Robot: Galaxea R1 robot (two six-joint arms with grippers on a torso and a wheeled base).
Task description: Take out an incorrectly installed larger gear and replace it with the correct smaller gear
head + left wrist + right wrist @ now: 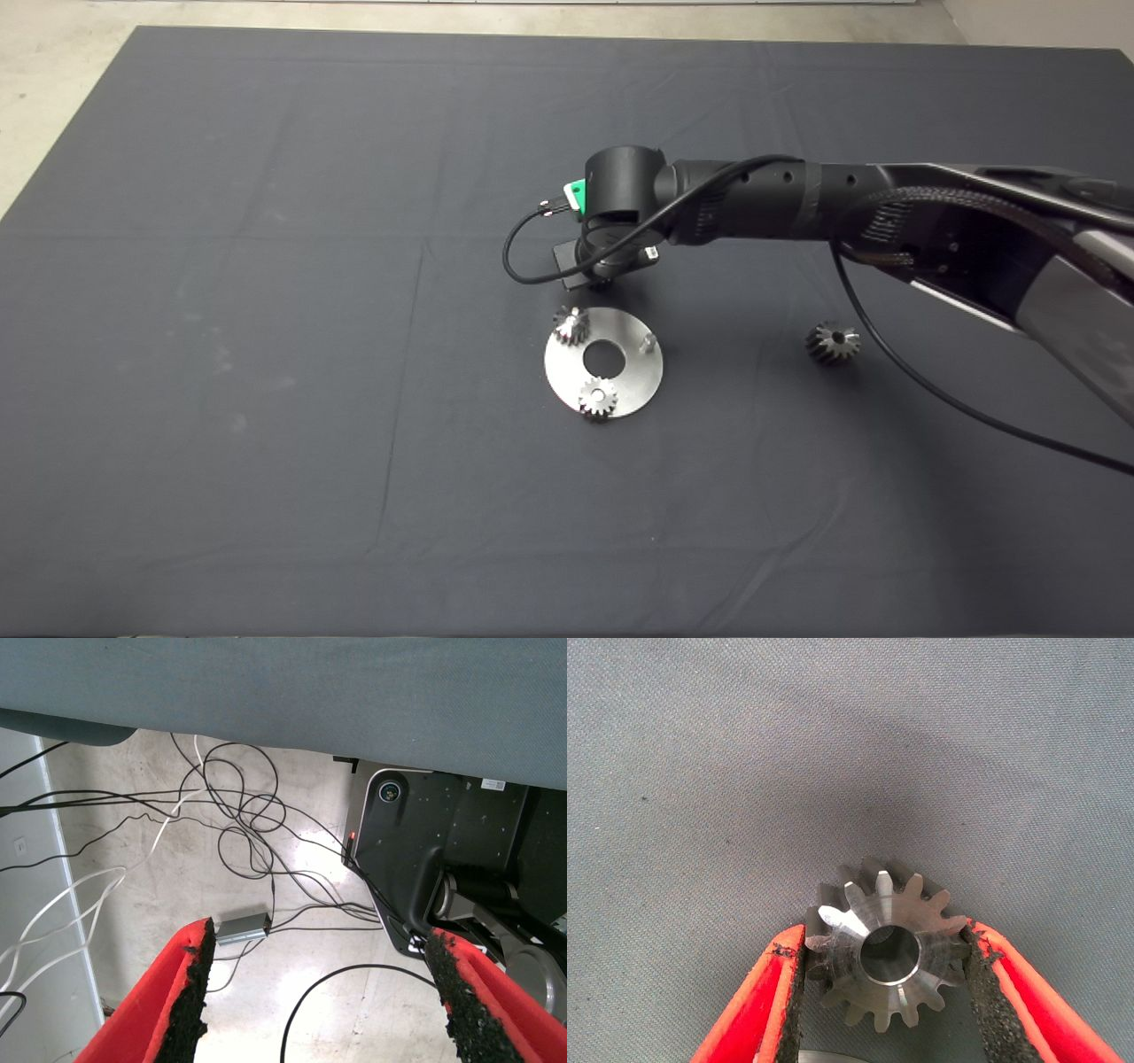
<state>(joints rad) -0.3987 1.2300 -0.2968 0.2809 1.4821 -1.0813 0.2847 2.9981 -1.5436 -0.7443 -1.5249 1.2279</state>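
Note:
My right gripper (886, 935) is shut on the smaller gear (886, 957), a shiny steel gear with a centre bore, with a pad on each side. In the head view my right arm's wrist (620, 190) hides both, just beyond the far edge of a round steel plate (620, 385). The plate carries two other small gears (572, 325) (598, 398) and a bare pin (647, 341). The larger gear (833, 343) lies on the mat to the plate's right, apart from it. My left gripper (319, 939) is open and empty, out of the head view.
The dark mat (266, 354) covers the table. A black cable (930, 390) hangs from my right arm over the mat near the larger gear. The left wrist view shows the floor with loose cables (239, 824) and a black base (443, 842).

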